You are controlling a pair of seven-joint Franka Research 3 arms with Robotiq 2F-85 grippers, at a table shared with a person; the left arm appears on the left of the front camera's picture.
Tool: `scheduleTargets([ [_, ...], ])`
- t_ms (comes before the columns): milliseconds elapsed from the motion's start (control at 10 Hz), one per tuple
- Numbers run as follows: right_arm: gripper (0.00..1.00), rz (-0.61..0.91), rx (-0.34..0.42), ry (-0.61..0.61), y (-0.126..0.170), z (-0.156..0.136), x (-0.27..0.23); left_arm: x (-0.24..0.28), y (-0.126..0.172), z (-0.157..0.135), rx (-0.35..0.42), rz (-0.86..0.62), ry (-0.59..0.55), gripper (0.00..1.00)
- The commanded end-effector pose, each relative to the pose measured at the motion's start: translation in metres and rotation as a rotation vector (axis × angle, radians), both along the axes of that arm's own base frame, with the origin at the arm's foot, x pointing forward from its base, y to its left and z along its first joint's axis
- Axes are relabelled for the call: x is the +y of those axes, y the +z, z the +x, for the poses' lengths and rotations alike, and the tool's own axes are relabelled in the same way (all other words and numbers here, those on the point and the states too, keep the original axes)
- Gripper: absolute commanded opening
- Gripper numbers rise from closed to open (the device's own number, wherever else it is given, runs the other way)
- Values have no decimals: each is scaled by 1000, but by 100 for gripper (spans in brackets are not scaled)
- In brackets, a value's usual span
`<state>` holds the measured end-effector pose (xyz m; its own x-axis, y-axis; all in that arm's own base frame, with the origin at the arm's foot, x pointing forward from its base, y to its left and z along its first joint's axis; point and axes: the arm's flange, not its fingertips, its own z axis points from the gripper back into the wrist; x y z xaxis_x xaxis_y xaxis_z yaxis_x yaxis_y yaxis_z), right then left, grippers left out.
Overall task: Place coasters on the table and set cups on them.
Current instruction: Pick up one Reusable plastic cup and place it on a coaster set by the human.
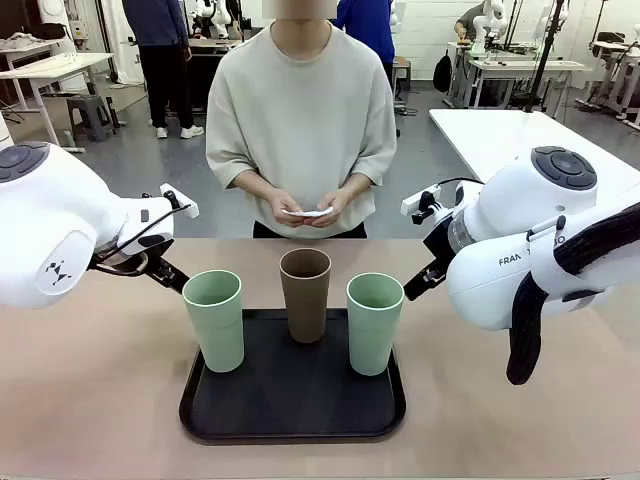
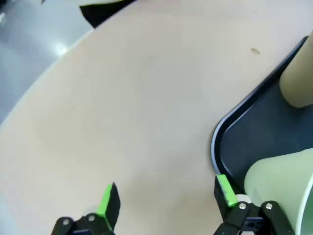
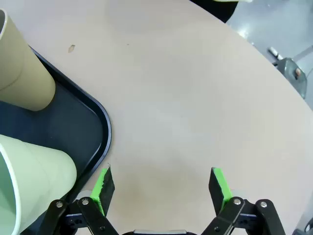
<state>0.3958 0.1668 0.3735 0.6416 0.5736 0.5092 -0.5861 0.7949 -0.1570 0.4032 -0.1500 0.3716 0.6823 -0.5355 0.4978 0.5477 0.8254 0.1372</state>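
You have the wide beige-pink tabletop (image 1: 90,400) in front of you, with a black rounded-square tray (image 1: 290,420) sitting at the middle of its near edge. All three cups stand upright on that tray, apart from one another. The left pale mint green tapered tumbler (image 1: 214,318) is by the tray's left edge. The brown tapered tumbler (image 1: 305,293) is at the middle of the tray's far edge. The right pale mint green tumbler (image 1: 374,322) is by the tray's right edge.

The white paper coasters (image 1: 307,212) are off the table. The person in the pale grey shirt (image 1: 300,110) stands at the tabletop's far edge and holds them as a thin flat stack between both hands, at waist height. You cannot count them from here.

Your left gripper (image 2: 165,193) hangs over bare tabletop just outside the tray's far left corner. Its green-padded fingers are spread wide with nothing between them. One finger is close to the tray rim and to the left mint tumbler.

Your right gripper (image 3: 160,177) mirrors it beside the tray's far right corner, also over bare tabletop. Its jaws are fully apart and empty, with one finger just beside the rim near the right mint tumbler. Neither claw touches a cup or the tray.
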Motion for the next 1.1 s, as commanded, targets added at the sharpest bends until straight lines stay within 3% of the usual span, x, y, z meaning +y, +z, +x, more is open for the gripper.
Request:
scheduleTargets([
  [0, 100, 0, 0, 0, 0, 0, 0, 0, 0, 0, 0, 0, 0, 100],
  [1000, 100, 0, 0, 0, 0, 0, 0, 0, 0, 0, 0, 0, 0, 100],
])
